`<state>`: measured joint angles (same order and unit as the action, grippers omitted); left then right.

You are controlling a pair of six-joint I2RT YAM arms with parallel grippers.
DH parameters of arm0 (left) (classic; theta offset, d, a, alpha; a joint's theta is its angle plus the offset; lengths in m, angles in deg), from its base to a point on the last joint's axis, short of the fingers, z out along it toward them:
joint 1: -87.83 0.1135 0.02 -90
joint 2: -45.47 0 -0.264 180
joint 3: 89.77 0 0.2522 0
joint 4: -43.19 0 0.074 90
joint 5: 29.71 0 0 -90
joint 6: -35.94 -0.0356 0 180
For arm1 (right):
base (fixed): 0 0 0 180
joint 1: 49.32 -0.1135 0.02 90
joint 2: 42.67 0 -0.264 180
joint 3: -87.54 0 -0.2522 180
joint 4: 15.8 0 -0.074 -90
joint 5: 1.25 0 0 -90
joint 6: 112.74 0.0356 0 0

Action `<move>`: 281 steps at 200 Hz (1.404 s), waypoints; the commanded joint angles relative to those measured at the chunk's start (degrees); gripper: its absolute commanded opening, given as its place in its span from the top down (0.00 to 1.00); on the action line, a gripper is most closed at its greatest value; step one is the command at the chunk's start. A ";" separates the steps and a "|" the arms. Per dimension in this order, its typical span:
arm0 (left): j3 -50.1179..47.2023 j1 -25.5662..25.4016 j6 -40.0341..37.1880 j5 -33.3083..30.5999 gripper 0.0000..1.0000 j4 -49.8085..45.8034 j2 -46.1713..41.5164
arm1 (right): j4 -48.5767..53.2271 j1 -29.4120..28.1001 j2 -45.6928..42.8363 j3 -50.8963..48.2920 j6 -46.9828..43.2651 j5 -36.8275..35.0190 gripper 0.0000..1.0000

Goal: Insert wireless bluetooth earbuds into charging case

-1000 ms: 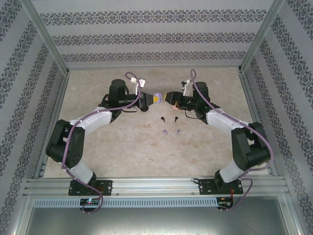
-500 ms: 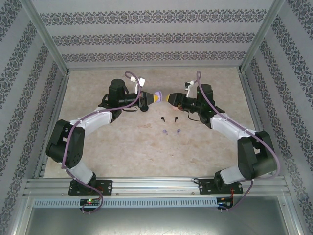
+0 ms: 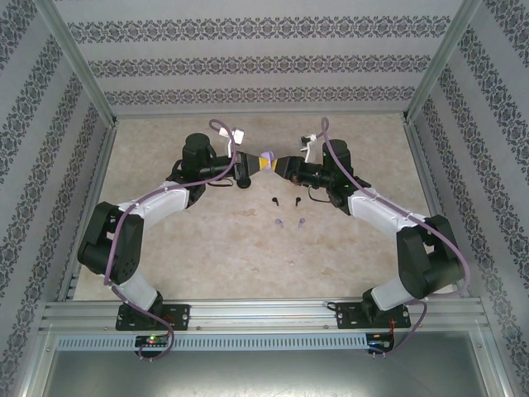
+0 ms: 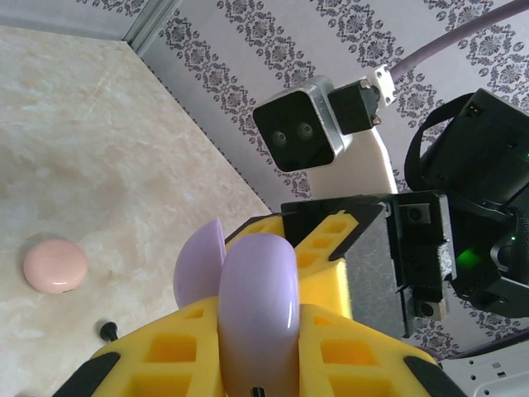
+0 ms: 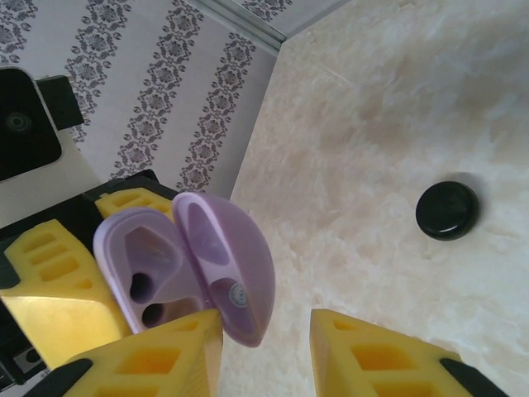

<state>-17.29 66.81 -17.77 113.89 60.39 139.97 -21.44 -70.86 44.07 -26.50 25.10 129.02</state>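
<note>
- Left gripper point(image 4: 260, 351) pinches the open lilac case point(image 4: 258, 289).
- Right gripper point(image 5: 264, 351), jaws spread, sits at its lid point(image 5: 235, 248), perhaps touching.
- Lilac earbuds point(image 3: 280, 222) lie on the table point(image 3: 207, 240).

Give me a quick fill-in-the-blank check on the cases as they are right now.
The left gripper is shut on the lilac case, whose lid stands ___.
The black case lies on the ___.
The third case, seen in the left wrist view, is coloured ___.
Missing words: open, table, pink.
</note>
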 commanded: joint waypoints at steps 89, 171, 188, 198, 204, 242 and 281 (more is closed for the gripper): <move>-1.39 -1.15 0.49 1.53 1.00 3.50 -1.00 | -2.85 0.80 3.92 5.04 1.38 -0.16 0.81; 0.25 -1.33 -1.58 -3.36 0.46 -2.19 -1.20 | 1.51 1.47 3.20 6.31 -1.85 0.42 1.00; 2.75 -0.92 -5.73 -4.17 0.39 -8.54 -2.12 | 4.70 2.39 3.00 7.19 -4.34 0.51 1.00; 4.41 -0.30 -8.41 -4.31 0.36 -12.81 -2.87 | 7.08 3.03 3.10 7.91 -6.44 0.53 1.00; 5.57 0.08 -10.15 -4.34 0.34 -15.41 -3.18 | 8.55 3.48 3.11 8.42 -7.97 0.51 1.00; 16.50 2.75 -22.87 -0.50 0.30 -36.61 -1.87 | 18.71 4.99 3.46 12.29 -20.26 -0.31 1.00; 30.70 3.52 -37.07 6.55 0.30 -60.21 5.61 | 27.23 4.73 4.98 16.31 -35.58 -0.77 1.00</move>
<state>6.10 69.96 -41.44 114.15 21.00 140.69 -0.98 -65.96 47.75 -13.08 2.98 128.49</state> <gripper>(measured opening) 0.696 0.050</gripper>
